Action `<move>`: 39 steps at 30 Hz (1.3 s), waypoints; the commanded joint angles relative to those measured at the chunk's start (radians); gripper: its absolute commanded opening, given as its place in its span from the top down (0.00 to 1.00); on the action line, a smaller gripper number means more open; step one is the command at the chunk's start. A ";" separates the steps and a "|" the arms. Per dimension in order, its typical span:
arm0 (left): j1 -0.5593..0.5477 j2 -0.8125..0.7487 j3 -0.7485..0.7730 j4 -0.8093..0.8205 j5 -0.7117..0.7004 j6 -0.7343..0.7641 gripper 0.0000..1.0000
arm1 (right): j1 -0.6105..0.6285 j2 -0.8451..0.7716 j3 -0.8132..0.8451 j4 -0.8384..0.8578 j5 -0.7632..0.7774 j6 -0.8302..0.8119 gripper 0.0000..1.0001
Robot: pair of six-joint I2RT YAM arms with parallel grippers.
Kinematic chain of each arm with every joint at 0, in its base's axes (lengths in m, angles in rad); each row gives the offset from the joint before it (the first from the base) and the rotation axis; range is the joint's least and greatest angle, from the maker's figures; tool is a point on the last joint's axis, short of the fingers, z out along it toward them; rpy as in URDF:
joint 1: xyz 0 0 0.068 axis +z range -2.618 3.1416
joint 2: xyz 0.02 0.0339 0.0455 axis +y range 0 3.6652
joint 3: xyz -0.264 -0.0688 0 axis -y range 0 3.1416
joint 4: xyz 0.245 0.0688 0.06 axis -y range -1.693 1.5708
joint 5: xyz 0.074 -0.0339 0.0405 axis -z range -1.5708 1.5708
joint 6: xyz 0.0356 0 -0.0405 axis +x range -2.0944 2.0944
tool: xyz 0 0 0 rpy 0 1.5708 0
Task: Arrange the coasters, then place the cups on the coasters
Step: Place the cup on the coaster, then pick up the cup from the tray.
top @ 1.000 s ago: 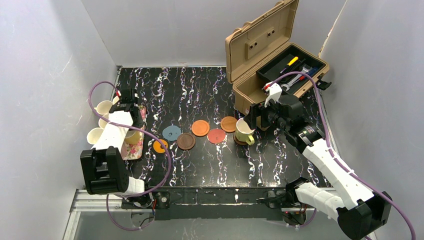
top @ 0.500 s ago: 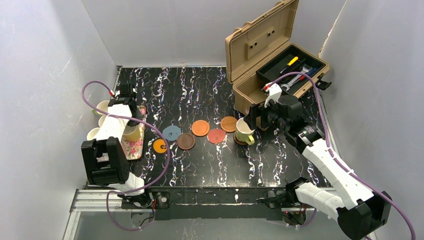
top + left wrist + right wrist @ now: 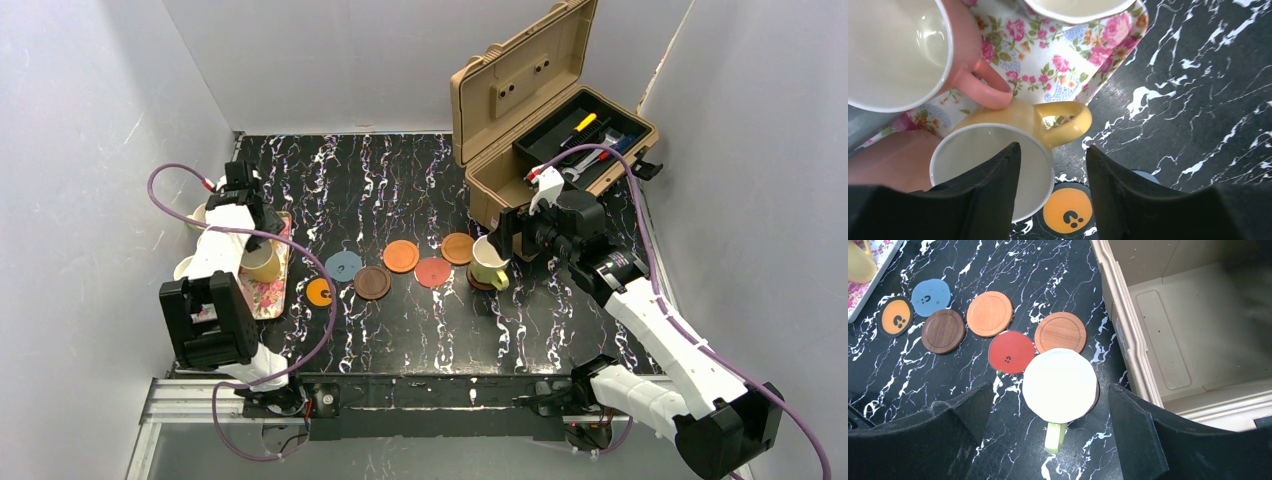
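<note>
A yellow cup [image 3: 998, 150] stands at the right edge of the floral tray [image 3: 1048, 55]. My left gripper [image 3: 1053, 165] is open over its rim, one finger inside the cup and one outside by the handle. The orange coaster with a dark mark [image 3: 1068, 210] lies just below. Six coasters [image 3: 401, 256] lie in a loose row mid-table. A lime cup [image 3: 1060, 385] sits on a dark coaster [image 3: 480, 283]. My right gripper [image 3: 1050, 390] is open wide on either side of it, not touching. A pink cup [image 3: 898, 50] stands on the tray.
More cups [image 3: 186, 268] crowd the left edge beside the tray [image 3: 268, 295], close to the left wall. An open tan toolbox [image 3: 540, 120] with tools stands at the back right, just behind my right gripper [image 3: 500, 245].
The left jaws were shut and have now parted over the yellow cup. The left wrist has swung toward the back left. The right arm and lime cup have not moved.
</note>
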 commanded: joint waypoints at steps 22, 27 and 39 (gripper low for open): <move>0.078 -0.085 -0.034 0.023 -0.028 0.350 0.51 | -0.005 -0.051 -0.025 0.042 -0.001 0.002 0.06; 0.086 -0.081 -0.050 0.029 -0.066 0.335 0.52 | -0.005 -0.050 -0.038 0.052 -0.001 0.007 0.05; 0.118 -0.138 -0.103 0.045 -0.092 0.300 0.52 | -0.005 -0.035 -0.040 0.060 -0.003 -0.001 0.05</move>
